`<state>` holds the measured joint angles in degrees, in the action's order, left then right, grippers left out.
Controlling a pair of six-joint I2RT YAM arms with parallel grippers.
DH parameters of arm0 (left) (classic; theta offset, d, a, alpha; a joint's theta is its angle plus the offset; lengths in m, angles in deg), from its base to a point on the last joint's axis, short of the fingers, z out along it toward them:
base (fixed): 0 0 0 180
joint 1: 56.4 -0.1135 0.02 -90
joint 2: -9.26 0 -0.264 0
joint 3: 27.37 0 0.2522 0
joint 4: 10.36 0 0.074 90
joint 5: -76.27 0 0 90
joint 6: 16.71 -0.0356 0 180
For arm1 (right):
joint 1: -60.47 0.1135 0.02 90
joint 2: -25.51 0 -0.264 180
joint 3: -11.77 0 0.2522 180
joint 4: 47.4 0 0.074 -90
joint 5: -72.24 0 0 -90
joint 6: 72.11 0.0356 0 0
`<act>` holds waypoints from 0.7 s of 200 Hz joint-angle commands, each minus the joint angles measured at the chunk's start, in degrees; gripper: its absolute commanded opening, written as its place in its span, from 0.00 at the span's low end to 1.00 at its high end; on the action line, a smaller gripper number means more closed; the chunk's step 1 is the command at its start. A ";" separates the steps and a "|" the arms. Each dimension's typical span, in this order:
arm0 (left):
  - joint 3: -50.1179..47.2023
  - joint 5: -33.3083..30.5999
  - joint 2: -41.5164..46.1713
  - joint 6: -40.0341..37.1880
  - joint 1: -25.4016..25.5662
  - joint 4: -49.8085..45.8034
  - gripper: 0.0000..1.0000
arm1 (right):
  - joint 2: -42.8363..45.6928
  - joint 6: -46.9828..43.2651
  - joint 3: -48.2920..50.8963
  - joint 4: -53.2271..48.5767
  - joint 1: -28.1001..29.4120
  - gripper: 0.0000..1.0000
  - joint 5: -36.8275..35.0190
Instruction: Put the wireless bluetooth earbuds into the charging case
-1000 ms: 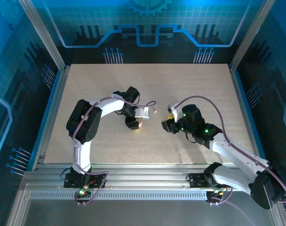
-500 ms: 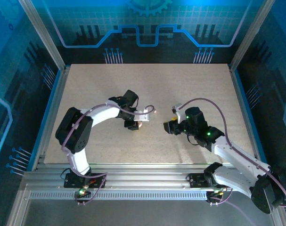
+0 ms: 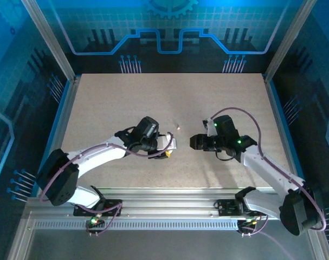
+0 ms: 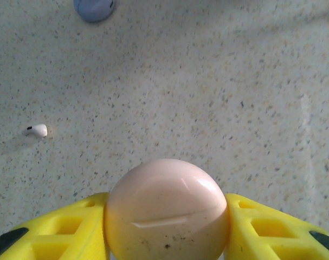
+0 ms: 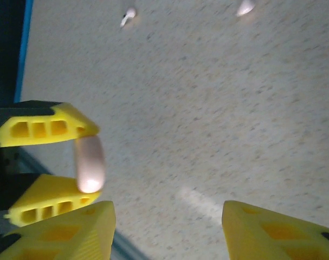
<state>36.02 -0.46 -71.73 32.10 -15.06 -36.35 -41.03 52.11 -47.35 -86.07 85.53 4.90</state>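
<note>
My left gripper (image 4: 165,208) is shut on a round, pale pink charging case (image 4: 167,208), squeezed between both yellow fingers well above the table. In the top view this left gripper (image 3: 167,147) faces my right gripper (image 3: 193,142) across a short gap. The right gripper (image 5: 167,219) stands open with bare table between its fingers. Its camera sees the pink case (image 5: 89,162) edge-on in the other gripper's fingers. One pale earbud (image 4: 37,130) lies on the table left of the case. Two small earbuds (image 5: 129,15) (image 5: 245,6) lie farther off. A tiny earbud (image 3: 178,128) lies between the grippers.
A bluish-lilac rounded thing (image 4: 94,7) lies at the far edge of the left wrist view, cut by the frame. The speckled tabletop (image 3: 218,103) is bounded by a blue-lined metal frame (image 3: 60,116), with a rail (image 3: 164,203) along the near edge.
The left arm has risen, carrying its gripper nearer and slightly right, and its jaws have narrowed onto the pink case. The right gripper has shifted a little away and widened.
</note>
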 commanded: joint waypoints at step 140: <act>-3.13 0.09 4.76 6.41 3.07 8.28 0.45 | -6.18 3.37 -4.64 3.95 4.16 0.47 15.91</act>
<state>33.79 -1.44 -68.67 37.90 -12.51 -29.40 -45.82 55.02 -49.76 -84.89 88.98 17.35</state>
